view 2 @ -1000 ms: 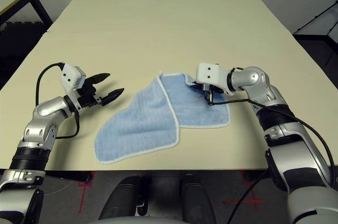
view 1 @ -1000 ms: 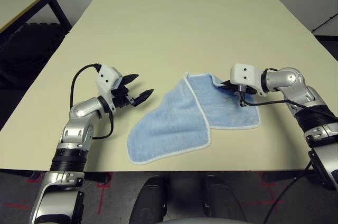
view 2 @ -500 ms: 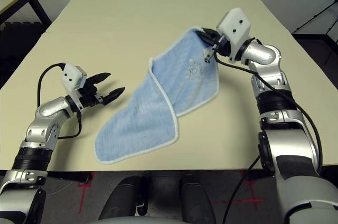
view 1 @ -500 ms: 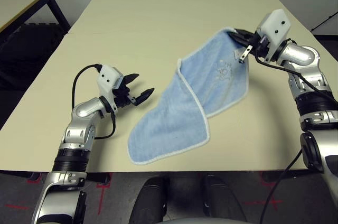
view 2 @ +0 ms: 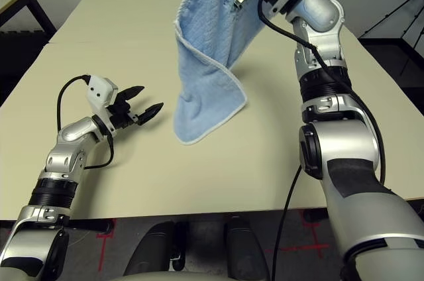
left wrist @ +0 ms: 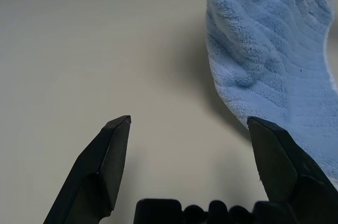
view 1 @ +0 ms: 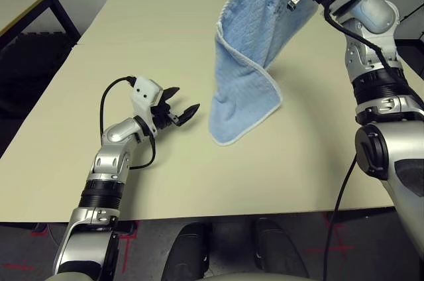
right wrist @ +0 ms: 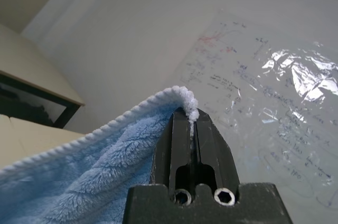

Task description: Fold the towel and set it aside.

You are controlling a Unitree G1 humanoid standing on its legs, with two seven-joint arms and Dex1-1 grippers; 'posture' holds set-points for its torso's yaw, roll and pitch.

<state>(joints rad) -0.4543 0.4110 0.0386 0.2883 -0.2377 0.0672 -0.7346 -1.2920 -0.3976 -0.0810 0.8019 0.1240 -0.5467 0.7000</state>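
Light-blue terry-cloth towel with white stitched edging (view 1: 248, 62) hoisted high over the pale beige table (view 1: 132, 42).
Pinched by its top edge in the clenched jaws of the right gripper (right wrist: 191, 129), up by the frame's top; hanging in a folded drape, lowest end resting on the table. To its left, just above the tabletop, left gripper (view 1: 180, 112) aimed at that lower end, jaws spread wide, gripping nothing, close but apart.

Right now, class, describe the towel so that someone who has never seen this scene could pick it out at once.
Find the wide beige table. Above its right half, the right gripper has its jaws shut on one corner of the towel, which hangs down with its lowest end on the tabletop. It is the sole soft thing: light-blue terry with white stitched edging.
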